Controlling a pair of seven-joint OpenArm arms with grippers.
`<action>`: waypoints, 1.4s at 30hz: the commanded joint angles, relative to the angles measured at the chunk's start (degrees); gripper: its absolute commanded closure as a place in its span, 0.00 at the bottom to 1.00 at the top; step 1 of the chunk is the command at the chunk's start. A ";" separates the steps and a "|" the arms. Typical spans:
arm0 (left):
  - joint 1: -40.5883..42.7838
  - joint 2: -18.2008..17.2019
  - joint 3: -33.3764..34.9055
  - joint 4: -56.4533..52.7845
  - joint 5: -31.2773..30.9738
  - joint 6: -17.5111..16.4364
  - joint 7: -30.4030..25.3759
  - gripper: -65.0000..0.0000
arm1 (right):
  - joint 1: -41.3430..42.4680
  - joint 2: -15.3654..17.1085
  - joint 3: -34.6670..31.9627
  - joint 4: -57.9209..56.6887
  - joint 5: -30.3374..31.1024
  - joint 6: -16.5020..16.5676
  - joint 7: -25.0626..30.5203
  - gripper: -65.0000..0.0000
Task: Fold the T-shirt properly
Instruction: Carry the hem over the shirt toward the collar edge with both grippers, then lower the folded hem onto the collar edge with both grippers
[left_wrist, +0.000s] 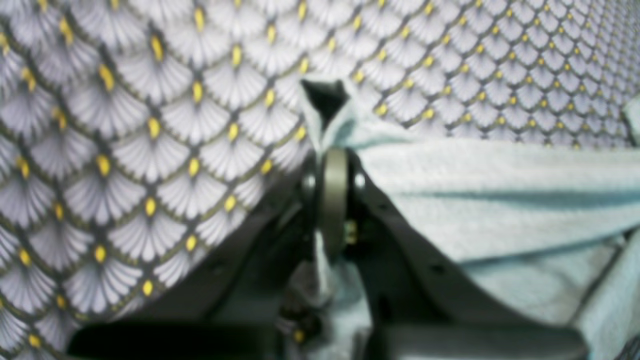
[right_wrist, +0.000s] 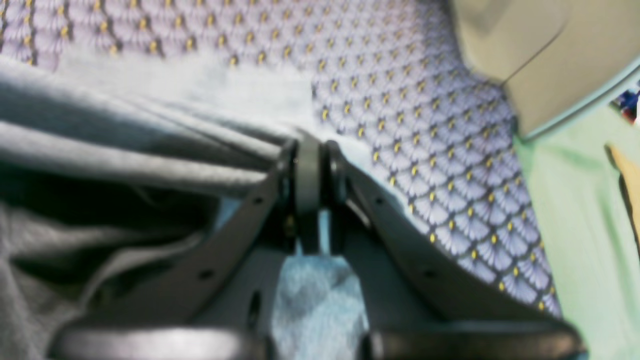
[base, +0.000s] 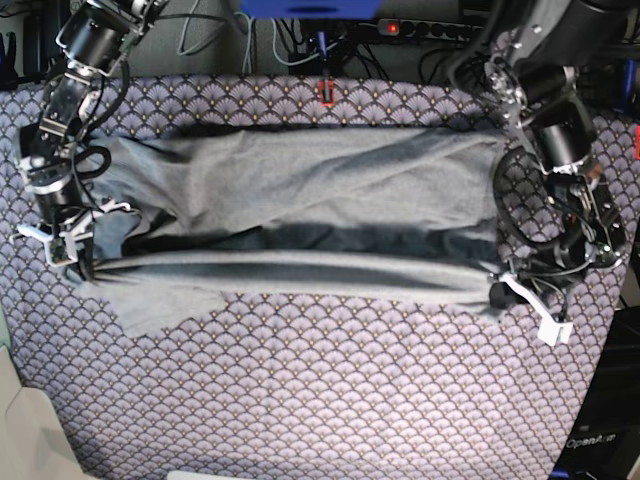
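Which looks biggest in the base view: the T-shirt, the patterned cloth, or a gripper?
1. Patterned cloth, covering most of the view.
2. T-shirt, stretched across it.
3. Left gripper and right gripper, about alike and far smaller, each shut on the T-shirt.

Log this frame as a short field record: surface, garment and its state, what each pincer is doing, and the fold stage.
surface: patterned cloth covering the table
garment: T-shirt, grey, spread across the cloth
garment state: near edge lifted into a long taut fold running side to side, with a dark gap beneath; one sleeve lies flat at the near corner on the right arm's side
left pincer: shut on the T-shirt's edge
right pincer: shut on the T-shirt's edge at the opposite end
fold stage: first lengthwise fold under way, not yet laid down
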 joint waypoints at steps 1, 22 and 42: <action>-0.44 -0.53 -0.05 3.52 -0.46 0.12 -0.10 1.00 | -0.33 0.22 0.43 2.05 1.09 -0.88 2.74 1.00; 20.39 2.28 -0.23 26.73 -0.90 0.12 1.83 1.00 | -16.42 -1.98 3.07 9.53 9.44 -0.88 7.93 1.00; 21.71 1.93 -0.40 27.43 -0.90 0.12 1.83 1.00 | -24.24 -5.50 12.65 6.27 15.68 -0.88 26.12 1.00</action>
